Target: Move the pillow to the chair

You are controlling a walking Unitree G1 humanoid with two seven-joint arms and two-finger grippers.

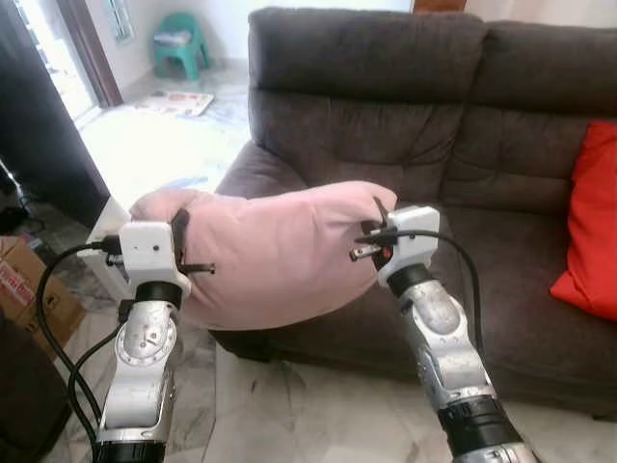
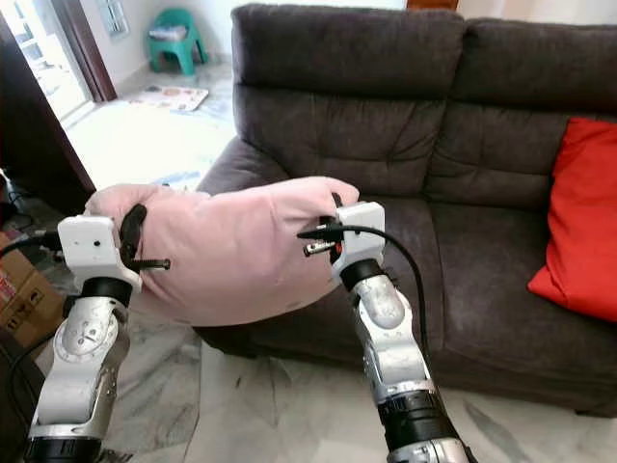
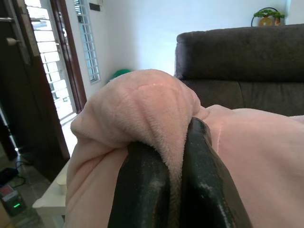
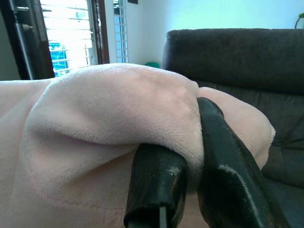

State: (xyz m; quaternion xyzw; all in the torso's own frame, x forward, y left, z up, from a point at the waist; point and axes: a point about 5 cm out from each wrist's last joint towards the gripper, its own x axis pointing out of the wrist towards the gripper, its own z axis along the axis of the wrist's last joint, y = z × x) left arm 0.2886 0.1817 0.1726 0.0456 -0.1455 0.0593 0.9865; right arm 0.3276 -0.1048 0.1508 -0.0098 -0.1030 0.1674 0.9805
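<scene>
A soft pink pillow (image 1: 275, 246) hangs in the air between my two arms, in front of the left armrest of a dark grey sofa (image 1: 386, 116). My left gripper (image 1: 180, 231) is shut on the pillow's left corner; its black fingers (image 3: 199, 190) pinch a fold of pink fabric. My right gripper (image 1: 382, 224) is shut on the pillow's right end, with fabric bunched between its fingers (image 4: 156, 185). A small green chair (image 1: 181, 43) stands far back at the left, near the wall.
A red cushion (image 1: 590, 222) leans on the sofa's right side. A cardboard box (image 1: 27, 289) sits on the floor at the left. A white low table edge (image 1: 108, 231) lies behind the pillow. A mat (image 1: 176, 101) lies on the tiled floor before the green chair.
</scene>
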